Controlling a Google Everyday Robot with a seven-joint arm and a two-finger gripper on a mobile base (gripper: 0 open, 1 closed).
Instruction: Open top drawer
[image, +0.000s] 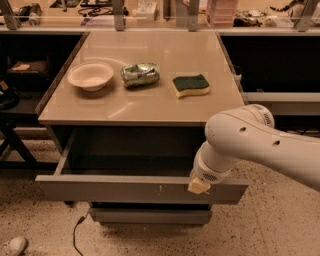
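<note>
The top drawer (120, 189) is the wide grey drawer under the tan table top (150, 107). It stands pulled well out toward me, its dark plain interior (130, 162) showing. Its flat front has small pale scratches right of centre. My white arm (255, 145) reaches in from the right, and its gripper (199, 186) sits at the top edge of the drawer front, right of centre. A narrower grey drawer front (150, 216) shows below, closed.
On the table top lie a white bowl (90, 76), a crushed green can (140, 74) and a green-and-yellow sponge (190, 85). Dark shelving flanks the table. A black cable (76, 235) and a white shoe (12, 246) lie on the speckled floor at the left.
</note>
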